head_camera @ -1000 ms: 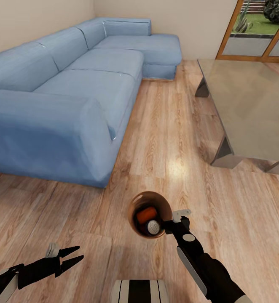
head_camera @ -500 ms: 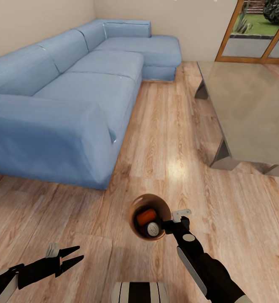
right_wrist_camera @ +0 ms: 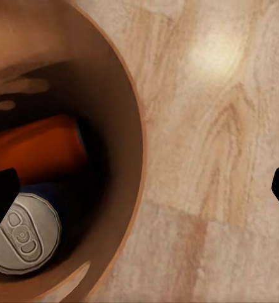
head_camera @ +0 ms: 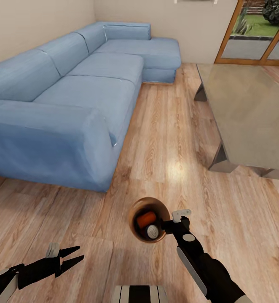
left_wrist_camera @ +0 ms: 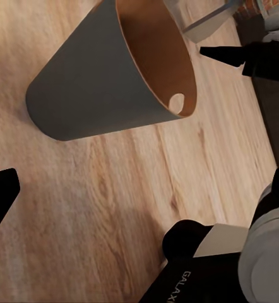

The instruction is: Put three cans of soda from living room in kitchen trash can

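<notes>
The right gripper (head_camera: 170, 226) is open over the bin (head_camera: 133, 210) rim at 3 o'clock; cans (head_camera: 146, 218) are lying inside, two showing. The left gripper (head_camera: 74, 256) is hanging released. Kitchen drop-off is waiting.

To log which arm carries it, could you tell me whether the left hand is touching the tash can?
Apart: the head view shows bare floor between the left hand and the tash can.
</notes>
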Tool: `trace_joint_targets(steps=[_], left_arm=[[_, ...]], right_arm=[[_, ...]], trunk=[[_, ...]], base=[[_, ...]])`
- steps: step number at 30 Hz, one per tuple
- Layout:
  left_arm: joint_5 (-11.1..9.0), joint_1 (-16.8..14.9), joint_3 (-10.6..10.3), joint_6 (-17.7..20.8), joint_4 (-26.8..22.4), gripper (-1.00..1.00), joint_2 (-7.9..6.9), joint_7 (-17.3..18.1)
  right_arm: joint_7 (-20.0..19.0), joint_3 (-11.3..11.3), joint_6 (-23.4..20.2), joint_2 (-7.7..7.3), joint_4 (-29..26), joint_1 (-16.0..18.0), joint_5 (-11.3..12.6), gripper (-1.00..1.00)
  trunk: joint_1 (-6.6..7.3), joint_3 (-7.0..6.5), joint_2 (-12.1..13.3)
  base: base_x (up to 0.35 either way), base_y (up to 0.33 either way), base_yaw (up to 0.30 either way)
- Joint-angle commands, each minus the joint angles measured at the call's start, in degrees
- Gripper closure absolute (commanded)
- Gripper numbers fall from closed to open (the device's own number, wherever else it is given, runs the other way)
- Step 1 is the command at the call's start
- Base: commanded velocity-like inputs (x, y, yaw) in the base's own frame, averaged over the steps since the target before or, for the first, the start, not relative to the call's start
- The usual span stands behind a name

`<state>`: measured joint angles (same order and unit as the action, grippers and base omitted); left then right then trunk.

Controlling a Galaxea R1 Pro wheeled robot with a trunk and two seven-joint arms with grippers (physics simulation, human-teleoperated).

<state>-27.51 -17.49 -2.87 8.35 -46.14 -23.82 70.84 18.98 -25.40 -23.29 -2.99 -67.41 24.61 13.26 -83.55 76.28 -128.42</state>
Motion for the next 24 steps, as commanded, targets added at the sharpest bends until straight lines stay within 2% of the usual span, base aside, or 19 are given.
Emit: trace_joint_targets(steps=[1, 24], left_arm=[[0.00, 0.00, -0.01, 0.00, 0.00, -1.00, 0.00, 0.00], [0.03, 0.00, 0.04, 0.00, 0.05, -1.00, 0.00, 0.00]], right_arm=[[0.00, 0.00, 0.00, 0.00, 0.00, 0.00, 0.01, -1.00], [0.00, -0.09, 0.00, 0.00, 0.00, 0.00, 0.01, -1.00]], trunk=[[0.23, -0.19, 0.42], [5.28, -4.31, 9.64]], base=[[0.000, 0.000, 0.000], [0.000, 0.000, 0.000]])
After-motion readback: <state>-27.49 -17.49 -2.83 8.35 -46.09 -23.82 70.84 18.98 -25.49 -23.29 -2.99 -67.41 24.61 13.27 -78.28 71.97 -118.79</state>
